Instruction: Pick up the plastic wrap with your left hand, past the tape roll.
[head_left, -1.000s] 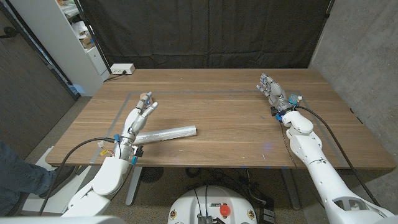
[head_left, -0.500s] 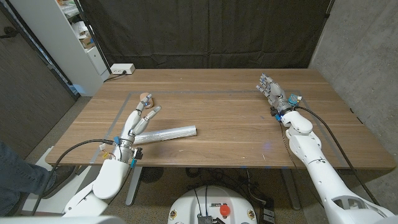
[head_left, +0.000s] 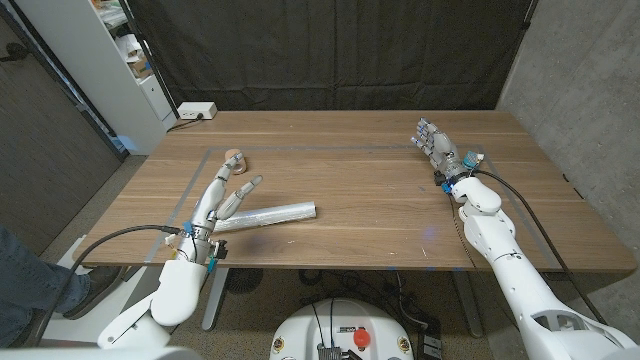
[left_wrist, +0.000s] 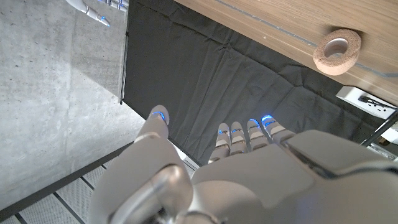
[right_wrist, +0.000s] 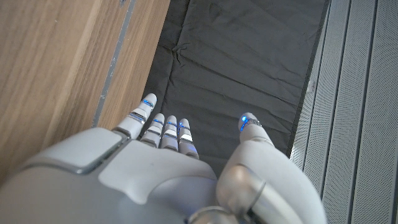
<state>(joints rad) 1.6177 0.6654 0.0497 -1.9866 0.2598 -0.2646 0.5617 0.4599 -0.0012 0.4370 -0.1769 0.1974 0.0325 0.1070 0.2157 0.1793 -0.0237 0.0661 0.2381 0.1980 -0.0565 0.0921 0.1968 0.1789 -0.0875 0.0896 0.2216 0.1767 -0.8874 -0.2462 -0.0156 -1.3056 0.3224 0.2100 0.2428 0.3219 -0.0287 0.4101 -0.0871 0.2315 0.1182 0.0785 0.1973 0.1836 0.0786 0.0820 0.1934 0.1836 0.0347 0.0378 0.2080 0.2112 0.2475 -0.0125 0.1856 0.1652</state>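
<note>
Over the last second the left hand (head_left: 222, 197) has turned nearly in place, so the tape roll (head_left: 235, 158) it was covering now shows bare beyond its fingertips. Its fingers are spread and hold nothing; they reach out above the near end of the plastic wrap (head_left: 265, 214), a silvery roll lying on its side on the wooden table (head_left: 380, 200), slanting away to the robot's right. The hand seems placed there to come down on that near end. In the left wrist view the tape roll (left_wrist: 336, 50) sits on the wood ahead of the hand. The right hand (head_left: 437, 145) waits well apart at the far right, fingers apart and empty, clear of the left arm's work.
</note>
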